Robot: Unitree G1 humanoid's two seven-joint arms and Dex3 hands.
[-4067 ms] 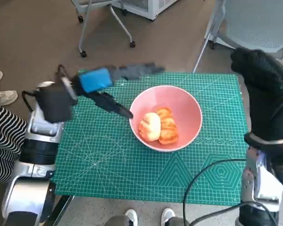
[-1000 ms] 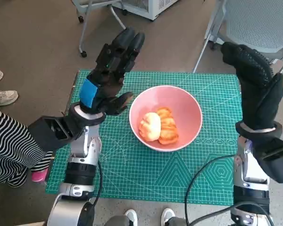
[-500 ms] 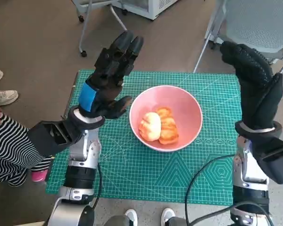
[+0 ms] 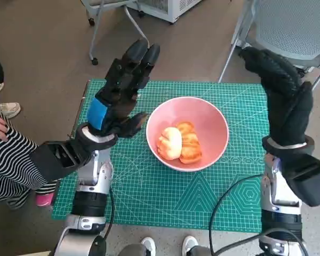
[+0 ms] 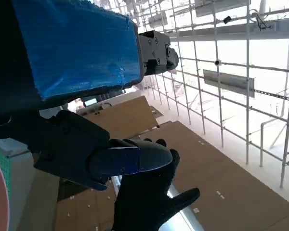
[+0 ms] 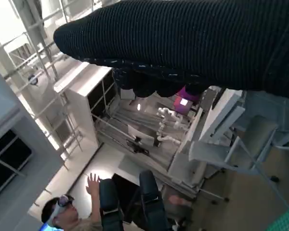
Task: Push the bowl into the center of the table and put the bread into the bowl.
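Sitting mid-frame on green tabletop (image 4: 122, 186): pink bowl (image 4: 210, 120), bread (image 4: 178, 143) already inside. Task looks complete; remaining move, if any, is lowering arms clear. Left hand (image 4: 120, 90) raised upper left, fingers spread, holding nothing. Right hand (image 4: 282, 101) raised at right edge, fingers extended, empty. Wrist views show only ceiling and room; bowl barely visible there.

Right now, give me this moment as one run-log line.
bowl: mid-table | bread: in bowl | left hand: raised, open, empty | right hand: raised, open, empty
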